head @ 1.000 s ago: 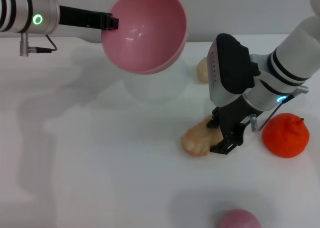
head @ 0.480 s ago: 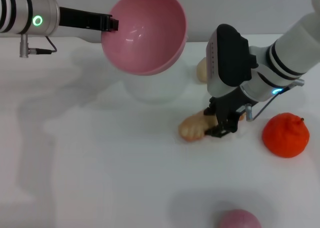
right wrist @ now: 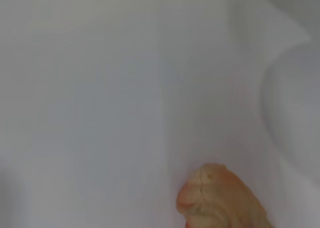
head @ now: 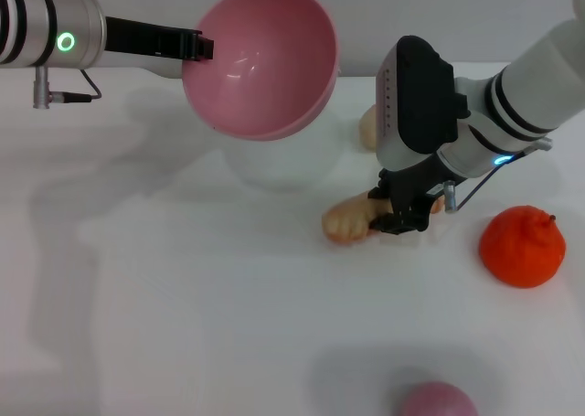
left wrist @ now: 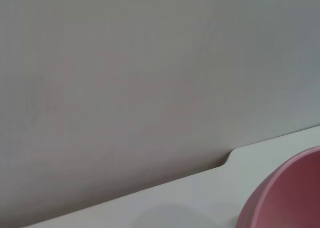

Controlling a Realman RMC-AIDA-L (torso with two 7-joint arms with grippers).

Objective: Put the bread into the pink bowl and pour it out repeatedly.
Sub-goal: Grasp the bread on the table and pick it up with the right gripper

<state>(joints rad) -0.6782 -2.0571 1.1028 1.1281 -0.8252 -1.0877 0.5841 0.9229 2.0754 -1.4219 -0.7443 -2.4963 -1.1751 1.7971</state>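
Left claw (head: pixel 203 45) grips the tilted glossy pink plastic bowl (head: pixel 260 59) aloft; right claw (head: pixel 399 217), angled downward, is closing on the tan elongated bread (head: pixel 347 221).

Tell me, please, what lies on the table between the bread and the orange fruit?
In the head view, only the right gripper, its jaws on the bread, then bare white table up to the orange fruit.

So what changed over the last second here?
The right gripper, closing on the bread, nudged it a little up-left in the head view. The left gripper kept the bowl raised and tilted. The orange fruit and the bun stayed put.
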